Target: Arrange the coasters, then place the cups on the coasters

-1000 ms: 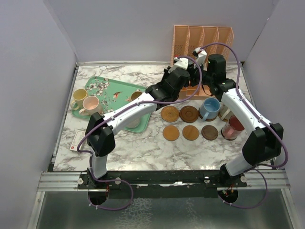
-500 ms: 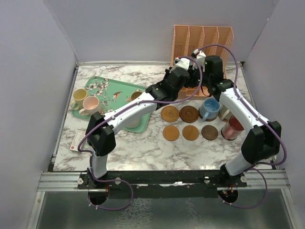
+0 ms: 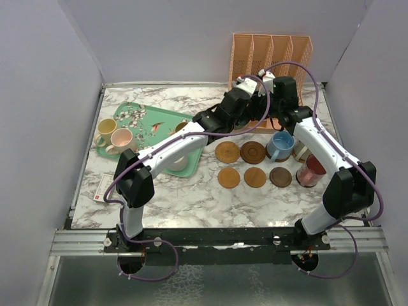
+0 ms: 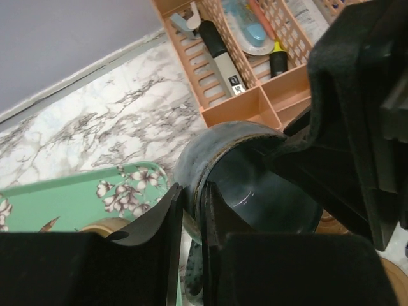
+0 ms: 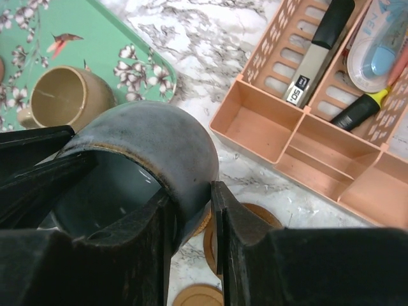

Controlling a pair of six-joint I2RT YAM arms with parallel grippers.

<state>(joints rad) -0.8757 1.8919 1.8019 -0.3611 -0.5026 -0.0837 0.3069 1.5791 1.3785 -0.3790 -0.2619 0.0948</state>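
A grey-teal cup point(image 4: 255, 185) hangs above the table, held from two sides. My left gripper point(image 4: 191, 204) is shut on its rim, one finger inside and one outside. My right gripper point(image 5: 190, 210) is shut on the opposite wall of the same cup point(image 5: 159, 140). In the top view both wrists meet near the organizer and hide the cup. Wooden coasters lie below in two rows point(image 3: 227, 152) point(image 3: 255, 176). A light blue cup point(image 3: 280, 144) stands in the back row and a maroon cup point(image 3: 312, 169) at the right end.
A mint flowered tray point(image 3: 143, 121) at the left carries a tan cup point(image 5: 64, 95). Yellow point(image 3: 105, 129) and pink point(image 3: 121, 139) cups stand on the tray. A peach desk organizer point(image 3: 271, 54) with pens stands at the back right, close behind both wrists.
The right gripper's fingers have closed in on the grey-teal cup's wall. Both wrists have shifted slightly lower. The left gripper has kept its hold on the rim.
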